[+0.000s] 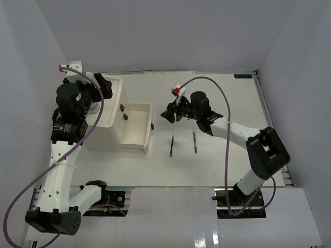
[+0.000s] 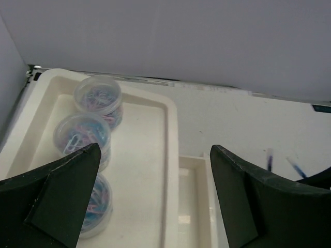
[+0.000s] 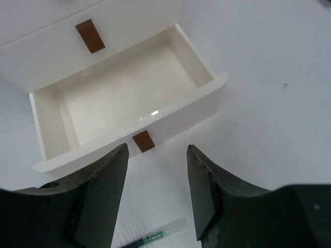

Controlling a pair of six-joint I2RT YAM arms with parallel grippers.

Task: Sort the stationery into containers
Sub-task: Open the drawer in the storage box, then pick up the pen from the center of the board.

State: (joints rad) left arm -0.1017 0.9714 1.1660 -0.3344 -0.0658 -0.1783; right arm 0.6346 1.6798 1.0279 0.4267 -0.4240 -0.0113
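The white box unit (image 1: 108, 135) stands at the left, one drawer (image 1: 146, 128) pulled out and empty, its brown knob (image 3: 143, 141) facing right. Three clear jars (image 2: 97, 97) with bluish contents sit in a row in the top tray (image 2: 145, 170). My left gripper (image 2: 154, 155) is open and empty above the tray, beside the jars. My right gripper (image 3: 156, 155) is open and empty just right of the drawer's knob. Four pens (image 1: 171, 143) (image 1: 195, 142) lie on the table right of the drawer. A green pen with a clear cap (image 3: 155, 236) lies below my right fingers. No tape rings show.
White walls enclose the table on the left, back and right. A second brown knob (image 3: 90, 35) marks a shut drawer on the unit's front. The right arm's cable (image 1: 217, 88) arcs over the back of the table.
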